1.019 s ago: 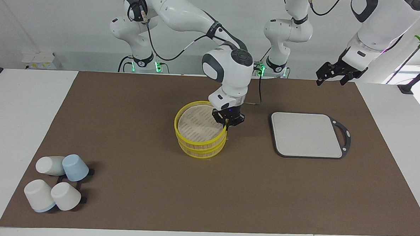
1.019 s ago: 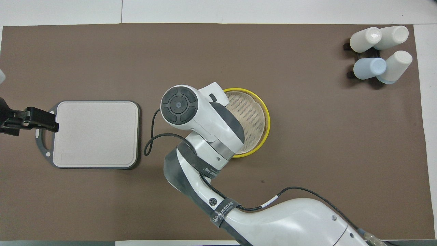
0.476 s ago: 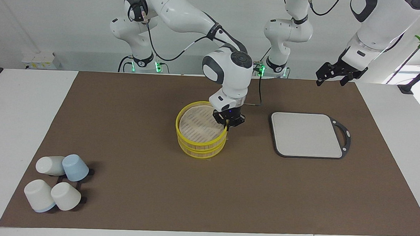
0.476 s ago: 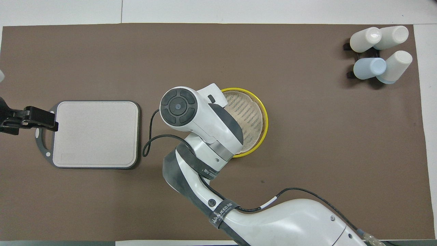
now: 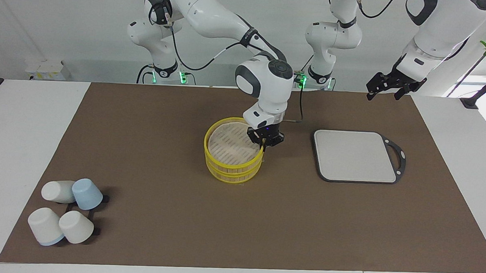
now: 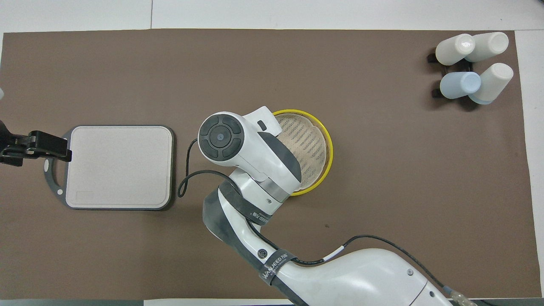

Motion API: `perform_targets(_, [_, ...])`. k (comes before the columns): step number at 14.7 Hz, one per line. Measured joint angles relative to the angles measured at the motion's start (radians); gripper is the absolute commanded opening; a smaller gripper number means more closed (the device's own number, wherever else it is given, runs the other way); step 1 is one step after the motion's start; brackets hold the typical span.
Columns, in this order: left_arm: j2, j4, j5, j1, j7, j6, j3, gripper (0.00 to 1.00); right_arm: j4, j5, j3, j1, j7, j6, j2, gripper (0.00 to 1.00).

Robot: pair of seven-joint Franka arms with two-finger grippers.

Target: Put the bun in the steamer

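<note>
Steamer [image 5: 233, 156] sits mid-frame on the counter [image 5: 144, 140], right gripper [image 5: 264, 142] clamped on its rim. Left gripper [image 5: 386, 86] waits upper right, can't tell its state. Bun not visible.

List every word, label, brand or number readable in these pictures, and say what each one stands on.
"WANJEED": white letters on the black strap round the right arm's white forearm, overhead view; smaller characters after it are too small to read.
A similar black strap shows in the facing view; its print is too small to read.
No text shows on the round yellow-rimmed steamer, the grey square board or the white and blue cups.
</note>
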Motion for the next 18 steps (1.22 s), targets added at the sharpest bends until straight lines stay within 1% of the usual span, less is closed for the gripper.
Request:
perform_targets(1, [0.000,0.000,0.000,0.000,0.000,0.000,0.000,1.00,-0.008,0.006,0.000,0.000,0.000,0.013,-0.001,1.00])
perform_targets(3, [0.000,0.000,0.000,0.000,0.000,0.000,0.000,1.00,-0.023,0.012,0.002,0.000,0.000,0.038,0.000,1.00])
perform_targets(5, [0.000,0.000,0.000,0.000,0.000,0.000,0.000,1.00,-0.019,0.015,0.003,0.000,0.000,0.033,-0.003,1.00])
perform_targets(7, [0.000,0.000,0.000,0.001,0.000,0.000,0.000,1.00,0.003,0.015,0.000,-0.017,-0.001,-0.011,-0.022,1.00])
perform_targets(9, [0.000,0.000,0.000,0.001,0.000,0.001,0.000,1.00,0.026,0.016,-0.001,-0.061,-0.065,-0.078,-0.068,1.00])
perform_targets(12, [0.000,0.000,0.000,0.002,0.000,0.001,0.000,1.00,0.031,0.021,-0.002,-0.149,-0.282,-0.212,-0.164,1.00])
perform_targets(14, [0.000,0.000,0.000,0.002,0.000,0.001,0.000,1.00,0.030,0.023,-0.004,-0.235,-0.475,-0.291,-0.215,1.00])
perform_targets(16, [0.000,0.000,0.000,0.002,0.000,0.001,0.000,1.00,0.030,0.026,-0.006,-0.327,-0.679,-0.352,-0.247,1.00])
perform_targets(18, [0.000,0.000,0.000,0.002,0.000,0.001,0.000,1.00,0.028,0.027,-0.007,-0.413,-0.826,-0.401,-0.271,1.00])
